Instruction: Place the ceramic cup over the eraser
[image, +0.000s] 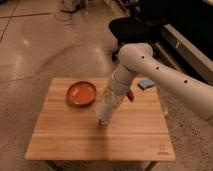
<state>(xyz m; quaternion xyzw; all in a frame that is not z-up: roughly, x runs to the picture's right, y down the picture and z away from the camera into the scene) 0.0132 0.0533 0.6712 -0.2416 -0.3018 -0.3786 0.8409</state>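
One white ceramic cup (106, 111) is all you need to mind right now: it hangs mouth-down at the end of the arm, tilted along the forearm's slant, with its lower rim right at the wooden tabletop (60, 135) near the middle. Your gripper (114, 98) sits at the cup's upper end, between the orange bowl (81, 93) and the dark red piece (130, 95), and its jaws read as clamped together on the cup, though the wrist hides exactly how they pinch it. You can barely make out the eraser (102, 121); only a dark sliver shows at the cup's lower edge, so it seems to be mostly under or behind the rim already. Treat the cup as stiff, smooth and breakable: glazed ceramic slips in a two-finger pinch and chips if it drops onto wood, so a grip on the wall near the closed end is the sensible hold. You probably want the cup upright before letting go, since a tilted rim could knock the light eraser over. The blue pad (146, 84) lies well apart at the far right edge and should not interfere.
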